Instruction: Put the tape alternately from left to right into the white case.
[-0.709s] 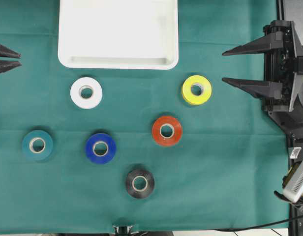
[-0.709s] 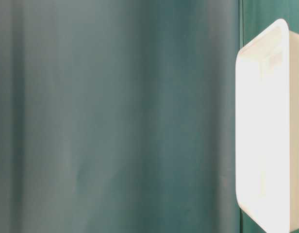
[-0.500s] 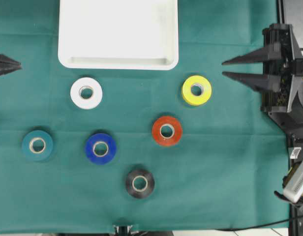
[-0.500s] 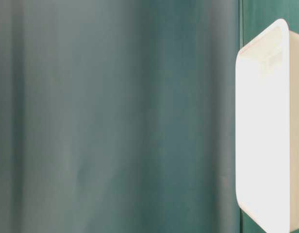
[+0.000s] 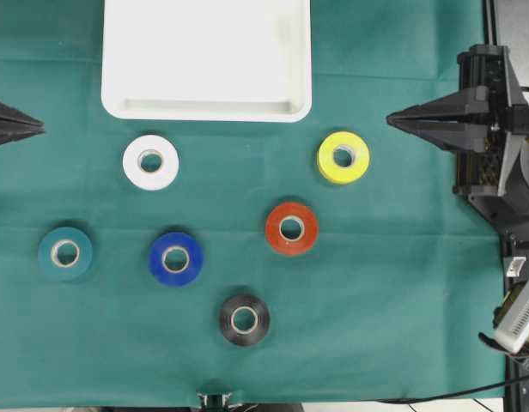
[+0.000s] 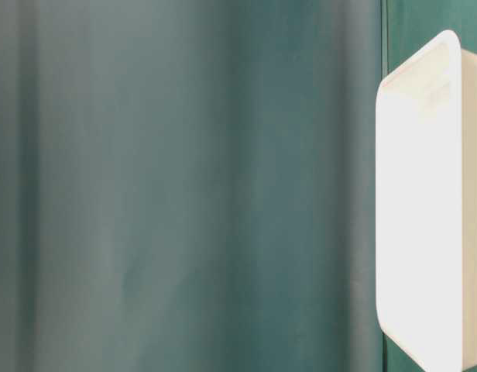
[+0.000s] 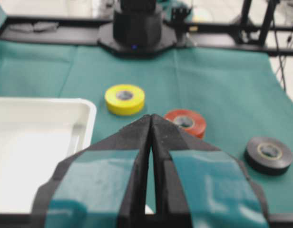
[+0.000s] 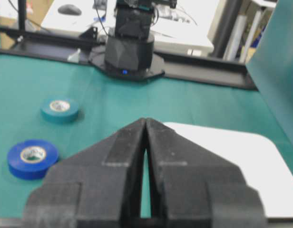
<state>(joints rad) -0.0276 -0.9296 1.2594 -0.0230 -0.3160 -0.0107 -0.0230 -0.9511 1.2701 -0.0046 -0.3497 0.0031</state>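
— So, where do the rolls sit?

— All six lie flat on the green cloth of the table (image 5: 402, 283), none in the white case (image 5: 206, 110); the case rests at the top of the overhead view, nothing inside it; the white roll (image 5: 150, 161) is just below its left corner, the yellow roll (image 5: 343, 157) below and right of its right corner.

— And the rest?

— The red roll (image 5: 291, 228) lies below the yellow, a little left of it; the blue roll (image 5: 175, 258) and the teal roll (image 5: 65, 253) sit in a row lower left, apart from each other; the black roll (image 5: 244, 319) is lowest, between blue and red.

— The hands?

— The left hand (image 5: 39, 129) pokes in at the left edge, its fingers pressed together to a point, pinching nothing; the right hand (image 5: 392, 121) is at the right side, level with the yellow roll's top but apart from it, fingers likewise pressed together; both wrist views show the tips meeting along a thin seam.
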